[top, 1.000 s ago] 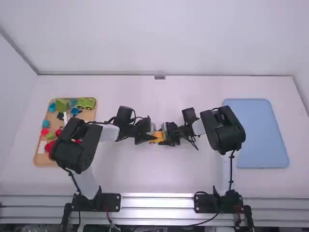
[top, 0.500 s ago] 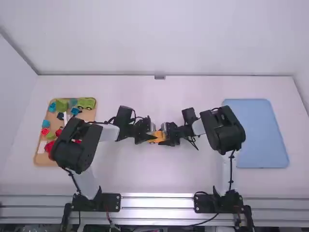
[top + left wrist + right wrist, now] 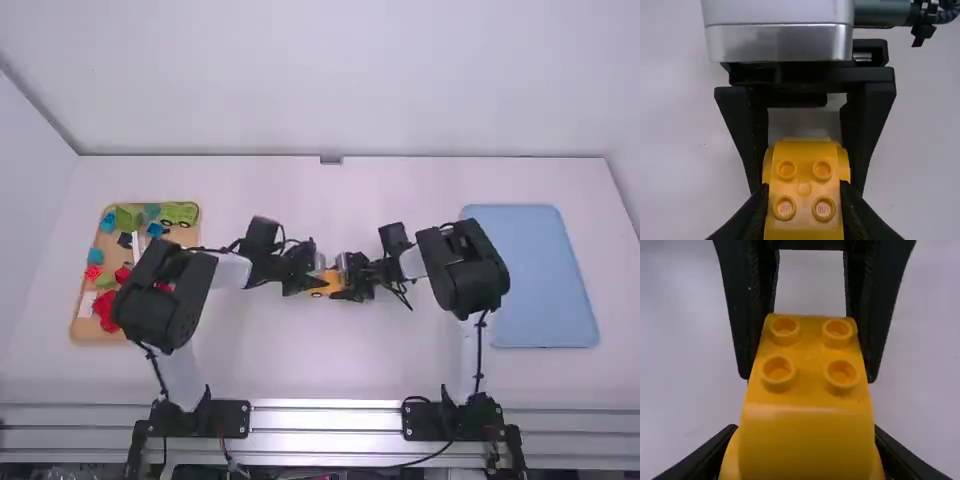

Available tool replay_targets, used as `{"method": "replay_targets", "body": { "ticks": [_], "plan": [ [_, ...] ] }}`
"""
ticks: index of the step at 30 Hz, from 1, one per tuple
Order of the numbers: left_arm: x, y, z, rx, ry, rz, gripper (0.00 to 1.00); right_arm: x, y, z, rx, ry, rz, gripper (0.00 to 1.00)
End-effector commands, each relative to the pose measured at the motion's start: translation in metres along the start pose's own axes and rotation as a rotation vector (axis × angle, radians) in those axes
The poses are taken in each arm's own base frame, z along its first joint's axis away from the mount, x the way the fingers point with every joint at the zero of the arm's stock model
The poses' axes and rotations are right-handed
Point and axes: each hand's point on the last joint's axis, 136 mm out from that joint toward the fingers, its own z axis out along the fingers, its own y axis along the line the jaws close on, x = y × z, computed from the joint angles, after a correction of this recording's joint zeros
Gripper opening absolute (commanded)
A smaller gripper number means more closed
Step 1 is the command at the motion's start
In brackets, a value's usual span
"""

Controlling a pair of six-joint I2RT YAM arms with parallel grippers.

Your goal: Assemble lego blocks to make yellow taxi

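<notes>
Between the two arms, near the table's middle, is a yellow car-shaped block (image 3: 327,283). My left gripper (image 3: 311,284) grips its left end and my right gripper (image 3: 346,286) its right end. In the left wrist view four studs top the yellow block (image 3: 804,189), with the left gripper (image 3: 804,202) shut on its studded part, a finger on each side. The right wrist view has the yellow block (image 3: 807,440) with its wider, rounded end nearest, flanked by the right gripper (image 3: 805,455); the left gripper's fingers press the sides by the studs.
A wooden tray (image 3: 84,328) on the left holds several loose blocks in green, blue and red, plus a green wheeled block (image 3: 180,213). The left arm partly covers this tray. On the right lies a light blue tray (image 3: 545,275), beside the right arm.
The left arm has shifted slightly to the right, uncovering a little more of the red blocks. Both grippers keep their hold, and the right arm has barely moved.
</notes>
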Motion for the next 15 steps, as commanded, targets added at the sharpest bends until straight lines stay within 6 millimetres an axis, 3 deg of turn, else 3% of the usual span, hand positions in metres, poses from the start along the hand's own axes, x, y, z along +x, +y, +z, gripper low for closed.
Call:
{"method": "replay_targets", "body": {
  "ticks": [1,6,11,15],
  "plan": [
    [0.021,-0.013,0.01,0.033,0.061,-0.049,0.02,0.003,0.01,0.006,-0.027,-0.003,0.016,0.61],
    [0.024,-0.02,0.012,0.06,0.082,-0.073,0.02,0.003,0.009,0.006,-0.024,-0.004,0.009,0.61],
    [0.042,-0.017,0.005,0.024,0.175,-0.113,0.02,0.004,0.009,0.006,-0.022,-0.001,0.012,0.61],
    [0.029,-0.013,-0.006,-0.001,0.171,-0.109,0.02,0.004,0.01,0.006,-0.025,0.0,0.015,0.62]
  ]
}}
